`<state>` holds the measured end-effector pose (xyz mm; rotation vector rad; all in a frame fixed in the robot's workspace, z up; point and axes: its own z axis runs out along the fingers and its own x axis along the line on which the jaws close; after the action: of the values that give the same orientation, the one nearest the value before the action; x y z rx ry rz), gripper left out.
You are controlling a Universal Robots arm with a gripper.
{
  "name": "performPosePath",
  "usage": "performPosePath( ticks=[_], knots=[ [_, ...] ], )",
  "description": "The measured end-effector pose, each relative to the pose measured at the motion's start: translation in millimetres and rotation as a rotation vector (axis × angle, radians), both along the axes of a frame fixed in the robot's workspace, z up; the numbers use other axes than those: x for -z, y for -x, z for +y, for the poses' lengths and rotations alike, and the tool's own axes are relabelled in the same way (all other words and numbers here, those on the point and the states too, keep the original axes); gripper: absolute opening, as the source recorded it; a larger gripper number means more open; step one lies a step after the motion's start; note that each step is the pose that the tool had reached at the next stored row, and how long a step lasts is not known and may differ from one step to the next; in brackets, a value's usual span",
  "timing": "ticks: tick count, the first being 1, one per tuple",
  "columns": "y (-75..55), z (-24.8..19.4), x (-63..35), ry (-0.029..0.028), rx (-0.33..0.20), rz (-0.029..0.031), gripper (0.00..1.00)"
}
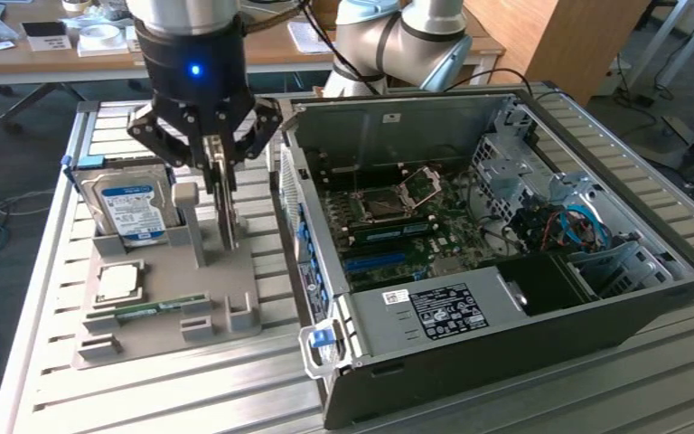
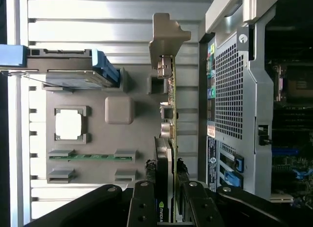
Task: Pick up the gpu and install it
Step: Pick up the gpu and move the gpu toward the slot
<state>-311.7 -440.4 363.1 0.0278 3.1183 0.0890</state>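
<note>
The gpu [image 1: 227, 221] is held on edge above the grey holder tray [image 1: 166, 303] on the bench [image 1: 46, 389], beside the open computer case [image 1: 468, 362], toward the exterior view's left. The gripper [image 1: 220, 185] hangs directly over it, jaws narrow and clamped on the card's upper edge.

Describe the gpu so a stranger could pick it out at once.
Find the grey moulded parts tray on the exterior view's left of the open black computer case. The gpu is the thin dark card held on edge in the air by the black claw, unlike the broad blue-labelled silver hard drive beside it.
</note>
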Motion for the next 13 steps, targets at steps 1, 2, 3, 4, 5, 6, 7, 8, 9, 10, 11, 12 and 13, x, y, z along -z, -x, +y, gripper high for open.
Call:
performPosePath(
  ticks=[1,2,3,4,5,6,7,8,9,10,11,12,13],
  knots=[
    [0.0,0.0,-3.1,0.0002,0.0,-0.0001,0.26],
    [0.0,0.0,-5.9,0.0002,0.0,0.0,0.26],
    [0.0,0.0,-8.9,0.0003,0.0,-0.0001,0.26],
    [0.0,0.0,-11.5,0.0004,0.0,0.0,0.26],
    [0.0,0.0,-14.1,0.0005,0.0,0.0,0.26],
    [0.0,0.0,-16.6,0.0007,0.0,0.0,0.26],
    [0.0,0.0,-19.0,0.0007,0.0,-0.0001,0.26],
    [0.0,0.0,-21.4,0.0009,0.0,0.0,0.26],
    [0.0,0.0,-23.6,0.0011,0.0,0.0,0.26],
    [0.0,0.0,-25.7,0.0011,0.0,0.0,0.26],
    [0.0,0.1,-27.9,0.0012,0.0,0.0,0.26],
    [0.0,0.1,-29.8,0.0012,0.0,-0.0001,0.26],
    [0.0,0.1,-31.2,0.0014,0.0,0.0,0.26]
  ],
)
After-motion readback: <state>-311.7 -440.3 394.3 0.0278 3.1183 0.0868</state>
